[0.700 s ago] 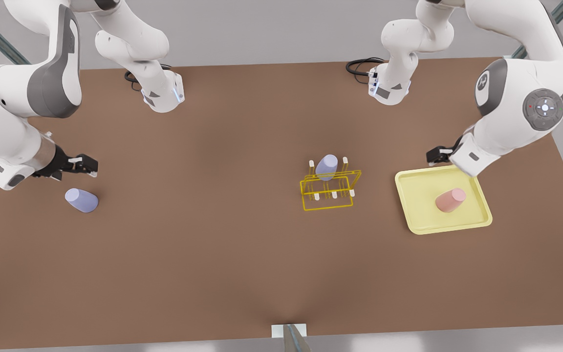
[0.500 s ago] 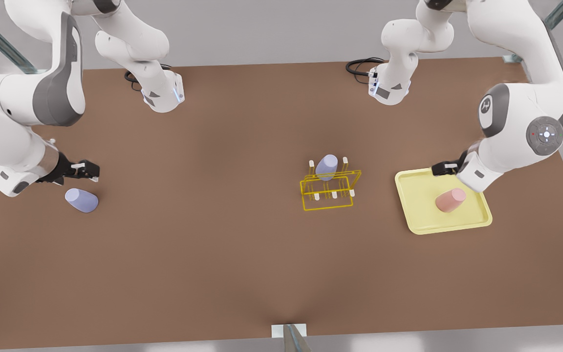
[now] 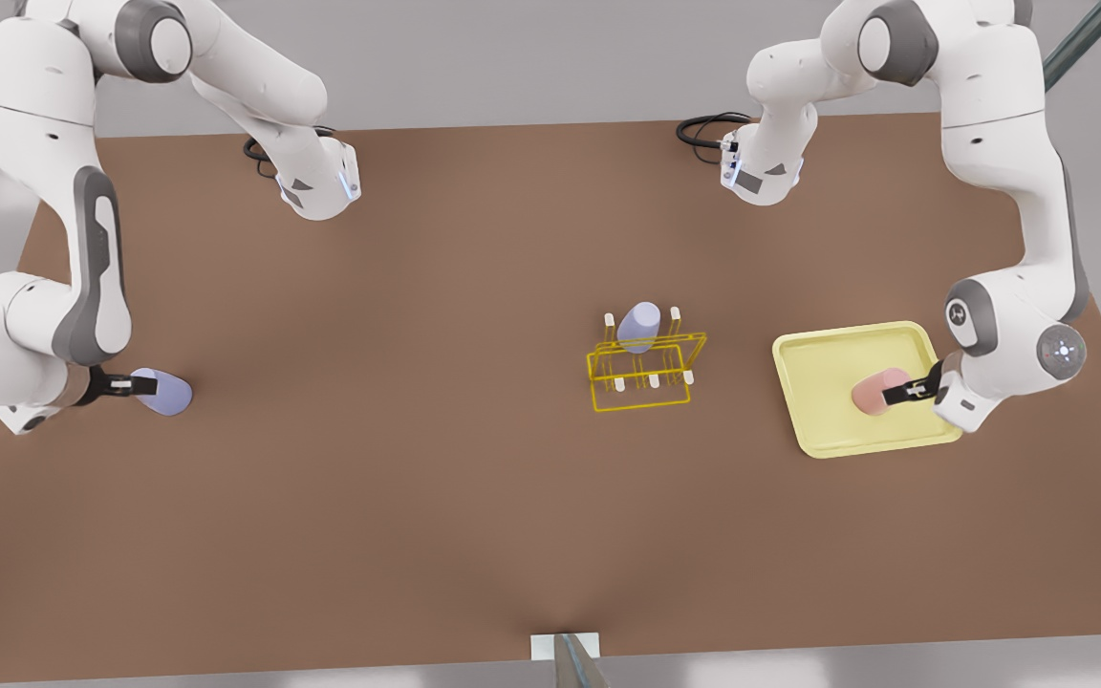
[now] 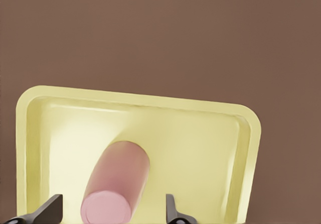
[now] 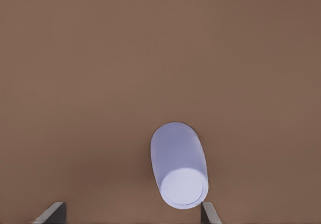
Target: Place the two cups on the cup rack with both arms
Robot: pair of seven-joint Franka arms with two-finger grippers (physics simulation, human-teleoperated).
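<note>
Two tapered cups stand upside down: the pale pink cup (image 3: 880, 392) (image 4: 116, 184) in the pale-yellow rimmed tray (image 3: 809, 401) (image 4: 200, 133), the lavender-blue cup (image 3: 166, 393) (image 5: 179, 166) on the brown table (image 3: 417, 430). Each points its flat end at an open, empty end effector, left end effector (image 3: 912, 391) (image 4: 113, 211) and right end effector (image 3: 130, 385) (image 5: 133, 213).

A flat matte brown surface (image 3: 417, 430) filled most of the front view. A shallow pale-yellow rimmed tray (image 3: 823, 435) with rounded corners lay flat on it near the edge at the front view's right, well apart from the near edge. Two coiled black cables (image 3: 703, 124) rested at the far edge, one toward each far corner. A small white bracket (image 3: 543, 647) with a grey metal bar sat at the middle of the near edge.
</note>
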